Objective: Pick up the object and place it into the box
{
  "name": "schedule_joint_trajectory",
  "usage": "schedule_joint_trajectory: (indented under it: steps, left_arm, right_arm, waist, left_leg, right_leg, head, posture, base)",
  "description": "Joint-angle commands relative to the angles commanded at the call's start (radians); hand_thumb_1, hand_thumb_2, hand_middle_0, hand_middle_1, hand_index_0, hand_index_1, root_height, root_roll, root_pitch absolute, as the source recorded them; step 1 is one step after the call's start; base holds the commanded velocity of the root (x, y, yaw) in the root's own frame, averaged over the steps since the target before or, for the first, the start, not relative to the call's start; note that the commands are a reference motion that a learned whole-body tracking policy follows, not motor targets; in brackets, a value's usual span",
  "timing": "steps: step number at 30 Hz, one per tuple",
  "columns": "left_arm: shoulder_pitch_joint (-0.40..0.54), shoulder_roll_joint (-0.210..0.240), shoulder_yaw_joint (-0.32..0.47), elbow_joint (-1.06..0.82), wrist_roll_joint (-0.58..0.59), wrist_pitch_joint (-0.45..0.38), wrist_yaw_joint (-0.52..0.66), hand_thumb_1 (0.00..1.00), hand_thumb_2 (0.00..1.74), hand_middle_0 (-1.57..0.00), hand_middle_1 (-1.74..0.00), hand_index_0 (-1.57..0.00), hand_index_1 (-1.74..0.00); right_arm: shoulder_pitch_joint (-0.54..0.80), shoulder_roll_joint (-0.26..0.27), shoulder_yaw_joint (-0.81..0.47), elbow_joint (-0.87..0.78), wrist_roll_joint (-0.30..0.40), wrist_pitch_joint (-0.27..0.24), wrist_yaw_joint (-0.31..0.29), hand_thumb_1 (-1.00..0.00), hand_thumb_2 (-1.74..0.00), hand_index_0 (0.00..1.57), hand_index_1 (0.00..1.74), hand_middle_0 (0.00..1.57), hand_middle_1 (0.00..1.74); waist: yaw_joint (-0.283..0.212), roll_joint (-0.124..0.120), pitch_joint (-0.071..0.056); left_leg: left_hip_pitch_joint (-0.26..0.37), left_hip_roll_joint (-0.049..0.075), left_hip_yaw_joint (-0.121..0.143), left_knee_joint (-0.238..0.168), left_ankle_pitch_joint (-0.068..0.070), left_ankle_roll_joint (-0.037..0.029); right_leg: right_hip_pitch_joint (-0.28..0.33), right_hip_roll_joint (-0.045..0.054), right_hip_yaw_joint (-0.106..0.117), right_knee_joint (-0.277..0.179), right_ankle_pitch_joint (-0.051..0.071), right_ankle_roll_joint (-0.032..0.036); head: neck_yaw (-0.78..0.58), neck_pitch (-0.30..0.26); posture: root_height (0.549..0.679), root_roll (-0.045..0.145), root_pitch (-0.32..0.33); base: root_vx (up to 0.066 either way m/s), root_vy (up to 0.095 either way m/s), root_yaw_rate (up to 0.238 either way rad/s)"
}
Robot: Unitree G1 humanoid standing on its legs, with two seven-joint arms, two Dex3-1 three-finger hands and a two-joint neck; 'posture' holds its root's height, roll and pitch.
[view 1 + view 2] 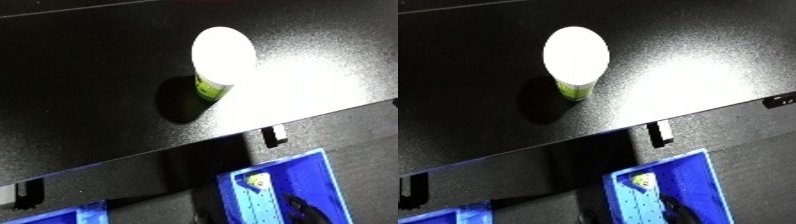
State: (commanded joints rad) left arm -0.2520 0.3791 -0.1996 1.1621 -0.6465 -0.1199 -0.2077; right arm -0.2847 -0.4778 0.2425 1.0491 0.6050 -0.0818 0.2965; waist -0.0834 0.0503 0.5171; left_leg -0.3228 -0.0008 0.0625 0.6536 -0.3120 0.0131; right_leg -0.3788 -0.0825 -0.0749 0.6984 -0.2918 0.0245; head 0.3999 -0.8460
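Holding nothing.

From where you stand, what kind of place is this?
Probably a workbench or sorting station, not a home. A dark speckled table top holds one white-lidded cup with a green label, and blue plastic bins stand below its front edge. A hand is partly in view.
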Motion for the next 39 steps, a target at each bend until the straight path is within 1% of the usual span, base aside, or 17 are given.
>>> schedule_joint_trajectory:
  steps: [3, 6, 7, 9, 11, 14, 16, 18, 20, 22, 24, 26, 29, 32, 34, 37, 39]
  left_arm:
    - [0.011, 0.0, 0.0, 0.008, 0.01, -0.004, 0.004, 0.0, 0.0, 0.0, 0.0, 0.0, 0.0]
    - [0.02, 0.008, 0.017, 0.021, 0.02, -0.008, -0.004, 0.0, 0.0, 0.0, 0.0, 0.0, 0.0]
    - [0.022, 0.012, 0.024, 0.023, 0.024, -0.008, -0.005, 0.0, 0.0, 0.0, 0.0, 0.0, 0.0]
    - [0.027, 0.023, 0.034, 0.021, 0.03, -0.006, -0.007, 0.0, 0.0, 0.0, 0.0, 0.0, 0.0]
    - [0.035, 0.036, 0.043, 0.016, 0.033, -0.005, -0.008, 0.0, 0.0, 0.0, 0.0, 0.0, 0.0]
    - [0.057, 0.057, 0.061, 0.014, 0.035, -0.011, -0.017, 0.0, 0.0, 0.0, 0.0, 0.0, 0.0]
    - [0.073, 0.069, 0.072, 0.02, 0.033, -0.02, -0.027, 0.0, 0.0, 0.0, 0.0, 0.0, 0.0]
    - [0.083, 0.077, 0.08, 0.034, 0.028, -0.031, -0.04, 0.0, 0.0, 0.0, 0.0, 0.0, 0.0]
    - [0.088, 0.082, 0.082, 0.051, 0.021, -0.042, -0.051, 0.0, 0.0, 0.0, 0.0, 0.0, 0.0]
    - [0.092, 0.085, 0.081, 0.065, 0.016, -0.051, -0.059, 0.0, 0.0, 0.0, 0.0, 0.0, 0.0]
    - [0.094, 0.087, 0.079, 0.078, 0.013, -0.056, -0.065, 0.0, 0.0, 0.0, 0.0, 0.0, 0.0]
    - [0.095, 0.089, 0.077, 0.092, 0.011, -0.059, -0.069, 0.0, 0.0, 0.0, 0.0, 0.0, 0.0]
    - [0.097, 0.087, 0.073, 0.104, 0.01, -0.059, -0.071, 0.0, 0.0, 0.0, 0.0, 0.0, 0.0]
    - [0.1, 0.078, 0.071, 0.109, 0.019, -0.056, -0.073, 0.0, 0.0, 0.0, 0.0, 0.0, 0.0]
    - [0.102, 0.07, 0.071, 0.109, 0.029, -0.055, -0.073, 0.0, 0.0, 0.0, 0.0, 0.0, 0.0]
    - [0.104, 0.059, 0.074, 0.104, 0.052, -0.051, -0.073, 0.0, 0.0, 0.0, 0.0, 0.0, 0.0]
    - [0.104, 0.052, 0.076, 0.095, 0.065, -0.044, -0.071, 0.0, 0.0, 0.0, 0.0, 0.0, 0.0]
  right_arm:
    - [0.023, -0.015, 0.016, -0.036, -0.043, -0.01, 0.026, 0.0, 0.0, 0.0, 0.0, 0.0, 0.0]
    - [0.039, -0.04, 0.04, -0.07, -0.108, -0.014, 0.065, 0.0, 0.0, 0.0, 0.0, 0.0, 0.0]
    - [0.042, -0.051, 0.049, -0.089, -0.125, -0.006, 0.085, 0.0, 0.0, 0.0, 0.0, 0.0, 0.0]
    - [0.051, -0.077, 0.066, -0.162, -0.119, 0.041, 0.139, 0.0, 0.0, 0.0, 0.0, 0.0, 0.0]
    - [0.071, -0.101, 0.072, -0.288, -0.071, 0.116, 0.198, 0.0, 0.0, 0.0, 0.0, 0.0, 0.0]
    - [0.125, -0.125, 0.059, -0.522, 0.024, 0.233, 0.293, 0.0, 0.0, 0.0, 0.0, 0.0, 0.0]
    - [0.159, -0.138, 0.042, -0.662, 0.076, 0.291, 0.376, 0.0, 0.0, 0.0, 0.0, 0.0, 0.0]
    - [0.179, -0.153, 0.027, -0.772, 0.111, 0.339, 0.47, 0.0, 0.0, 0.0, 0.0, 0.0, 0.0]
    - [0.183, -0.175, 0.015, -0.855, 0.129, 0.373, 0.565, 0.0, 0.0, 0.0, 0.0, 0.0, 0.0]
    - [0.176, -0.198, 0.005, -0.929, 0.151, 0.397, 0.637, 0.0, 0.0, 0.0, 0.0, 0.0, 0.0]
    - [0.158, -0.225, -0.01, -1.003, 0.194, 0.417, 0.693, 0.0, 0.0, 0.0, 0.0, 0.0, 0.0]
    - [0.137, -0.246, -0.029, -1.071, 0.254, 0.428, 0.722, 0.0, 0.0, 0.0, 0.0, 0.0, 0.0]
    - [0.106, -0.257, -0.062, -1.159, 0.359, 0.422, 0.733, 0.0, 0.0, 0.0, 0.0, 0.0, 0.0]
    - [0.08, -0.238, -0.104, -1.216, 0.472, 0.386, 0.705, 0.0, 0.0, 0.0, 0.0, 0.0, 0.0]
    - [0.058, -0.213, -0.137, -1.235, 0.547, 0.34, 0.675, 0.0, 0.0, 0.0, 0.0, 0.0, 0.0]
    - [0.013, -0.172, -0.19, -1.252, 0.654, 0.246, 0.606, 0.0, 0.0, 0.0, 0.0, 0.0, 0.0]
    - [-0.02, -0.15, -0.228, -1.259, 0.687, 0.173, 0.54, 0.0, 0.0, 0.0, 0.0, 0.0, 0.0]
  waist:
    - [-0.004, -0.006, 0.002]
    - [-0.004, -0.013, 0.0]
    - [-0.005, -0.016, -0.002]
    - [-0.007, -0.024, -0.003]
    - [-0.011, -0.035, -0.005]
    - [-0.021, -0.051, -0.008]
    - [-0.029, -0.061, -0.013]
    - [-0.035, -0.069, -0.019]
    - [-0.039, -0.074, -0.026]
    - [-0.04, -0.077, -0.031]
    - [-0.041, -0.08, -0.038]
    - [-0.041, -0.082, -0.045]
    - [-0.041, -0.082, -0.055]
    - [-0.04, -0.079, -0.064]
    - [-0.039, -0.075, -0.069]
    - [-0.036, -0.069, -0.075]
    - [-0.034, -0.063, -0.077]
  left_leg:
    - [0.014, 0.003, -0.003, -0.003, -0.002, -0.0005]
    - [0.021, 0.006, -0.001, -0.011, -0.002, -0.0021]
    - [0.021, 0.007, 0.001, -0.012, -0.002, -0.0029]
    - [0.017, 0.009, 0.003, -0.009, -0.004, -0.0044]
    - [0.015, 0.012, 0.006, -0.007, -0.005, -0.0055]
    - [0.015, 0.016, 0.009, -0.009, -0.005, -0.0067]
    - [0.018, 0.02, 0.011, -0.014, -0.004, -0.0088]
    - [0.02, 0.024, 0.015, -0.021, -0.002, -0.0126]
    - [0.022, 0.028, 0.018, -0.025, -0.001, -0.0171]
    - [0.023, 0.032, 0.021, -0.027, -0.002, -0.0215]
    - [0.024, 0.035, 0.023, -0.027, -0.003, -0.0261]
    - [0.023, 0.038, 0.024, -0.025, -0.005, -0.03]
    - [0.023, 0.039, 0.025, -0.021, -0.01, -0.0342]
    - [0.026, 0.041, 0.025, -0.016, -0.016, -0.0356]
    - [0.028, 0.041, 0.026, -0.012, -0.021, -0.0352]
    - [0.027, 0.04, 0.024, -0.001, -0.029, -0.0344]
    - [0.024, 0.038, 0.022, 0.008, -0.033, -0.034]
  right_leg:
    - [0.011, -0.0054, 0.0, -0.009, 0.005, 0.0052]
    - [0.019, -0.0068, -0.002, -0.019, 0.005, 0.01]
    - [0.02, -0.0069, -0.003, -0.022, 0.005, 0.0108]
    - [0.021, -0.0064, -0.005, -0.025, 0.004, 0.0112]
    - [0.022, -0.0051, -0.006, -0.027, 0.003, 0.0115]
    - [0.023, -0.003, -0.009, -0.026, 0.001, 0.0133]
    - [0.023, -0.0019, -0.01, -0.027, -0.001, 0.0159]
    - [0.023, -0.0013, -0.012, -0.029, -0.003, 0.0189]
    - [0.024, -0.0008, -0.012, -0.032, -0.005, 0.0215]
    - [0.026, -0.0006, -0.013, -0.034, -0.007, 0.0226]
    - [0.028, 0.0, -0.013, -0.035, -0.01, 0.0219]
    - [0.03, 0.0007, -0.013, -0.034, -0.014, 0.0202]
    - [0.032, 0.0016, -0.012, -0.029, -0.02, 0.018]
    - [0.036, 0.0007, -0.011, -0.026, -0.025, 0.0164]
    - [0.04, -0.0007, -0.01, -0.024, -0.028, 0.0152]
    - [0.042, -0.0025, -0.009, -0.016, -0.033, 0.013]
    - [0.042, -0.0033, -0.009, -0.01, -0.035, 0.0113]
  head:
    - [-0.006, -0.013]
    - [-0.014, -0.004]
    - [-0.02, -0.001]
    - [-0.032, 0.007]
    - [-0.057, 0.012]
    - [-0.094, 0.024]
    - [-0.121, 0.03]
    - [-0.134, 0.036]
    - [-0.141, 0.047]
    - [-0.144, 0.053]
    - [-0.146, 0.06]
    - [-0.148, 0.066]
    - [-0.138, 0.071]
    - [-0.125, 0.08]
    - [-0.113, 0.079]
    - [-0.09, 0.08]
    - [-0.081, 0.086]
  posture:
    - [0.645, 0.044, -0.023]
    - [0.646, 0.043, -0.023]
    - [0.646, 0.042, -0.021]
    - [0.646, 0.041, -0.019]
    - [0.646, 0.039, -0.017]
    - [0.646, 0.036, -0.016]
    - [0.646, 0.035, -0.015]
    - [0.646, 0.034, -0.013]
    - [0.646, 0.033, -0.011]
    - [0.646, 0.033, -0.011]
    - [0.646, 0.034, -0.01]
    - [0.646, 0.035, -0.009]
    - [0.646, 0.037, -0.009]
    - [0.646, 0.039, -0.012]
    - [0.646, 0.041, -0.013]
    - [0.646, 0.044, -0.017]
    - [0.646, 0.046, -0.019]
  base:
    - [0.052, 0.015, -0.062]
    - [0.028, -0.004, -0.068]
    - [0.007, -0.017, -0.047]
    - [0.003, -0.029, -0.021]
    - [0.005, -0.039, -0.022]
    - [0.011, -0.037, -0.048]
    - [0.018, -0.023, -0.084]
    - [0.021, -0.011, -0.103]
    - [0.022, -0.006, -0.093]
    - [0.027, -0.007, -0.052]
    - [0.035, -0.007, -0.019]
    - [0.036, -0.002, 0.0]
    - [0.041, 0.004, 0.023]
    - [0.05, 0.008, 0.05]
    - [0.052, 0.013, 0.062]
    - [0.048, 0.011, 0.078]
    - [0.041, 0.01, 0.08]
